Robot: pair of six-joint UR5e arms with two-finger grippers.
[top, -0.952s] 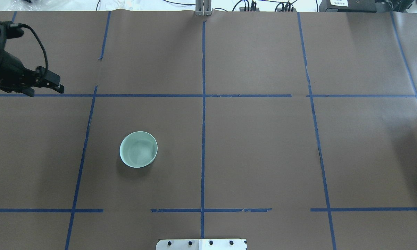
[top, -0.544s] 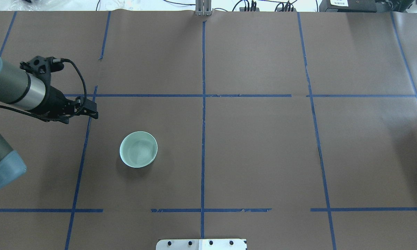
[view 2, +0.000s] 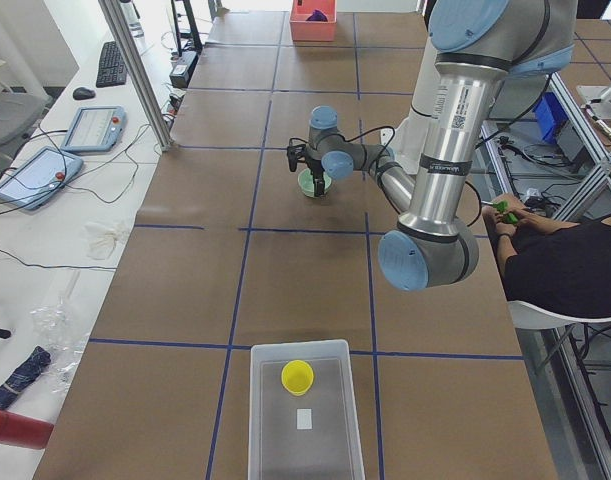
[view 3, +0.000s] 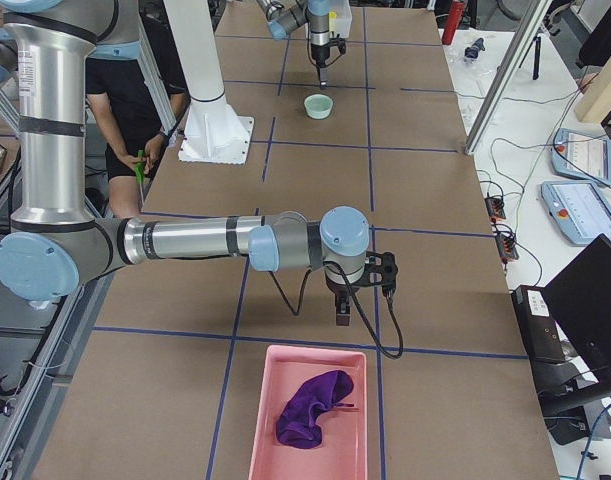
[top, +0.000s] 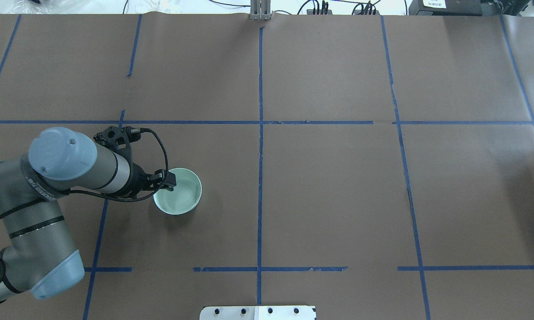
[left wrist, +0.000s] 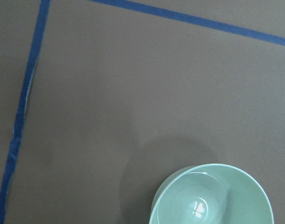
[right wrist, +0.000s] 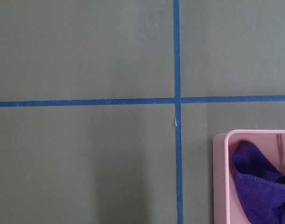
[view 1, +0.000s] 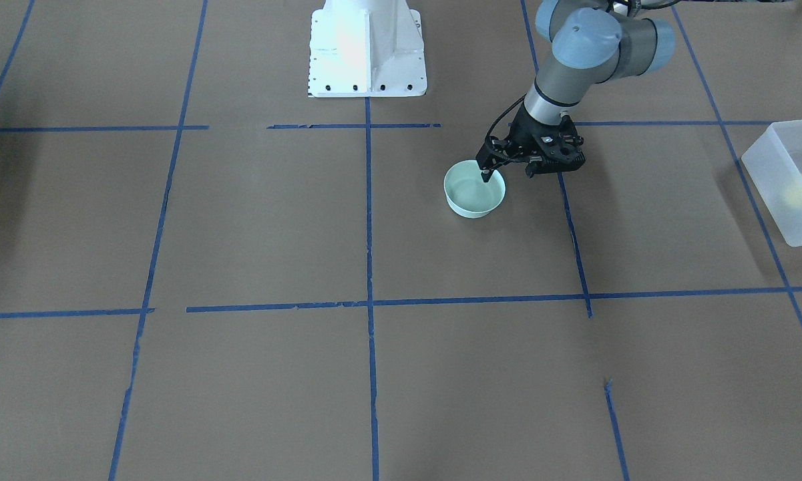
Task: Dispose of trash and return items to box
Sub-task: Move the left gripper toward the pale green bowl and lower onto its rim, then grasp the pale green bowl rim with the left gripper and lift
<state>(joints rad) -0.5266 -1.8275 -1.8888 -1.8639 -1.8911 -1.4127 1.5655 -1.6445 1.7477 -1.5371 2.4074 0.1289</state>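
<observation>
Nearest the left-end camera: frosted bin (view 2: 330, 455), yellow cup (view 2: 297, 376) inside; overhead view misses both. Beyond, brown paper table (top: 329, 186), blue tape grid (top: 260, 178), white desk (view 2: 45, 260) alongside. Left gripper (view 1: 507, 175) spread astride mint bowl (view 1: 471, 197) rim, well apart from bin. Far end: right gripper (view 3: 342, 318), jaws unreadable, near pink tray (view 3: 350, 455).

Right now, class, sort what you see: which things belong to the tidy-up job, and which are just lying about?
Belongs to the job: green bowl, yellow cup, translucent bin, left gripper at the bowl's rim.

Just lying about: keyboard, red bottle, both off the brown mat.
</observation>
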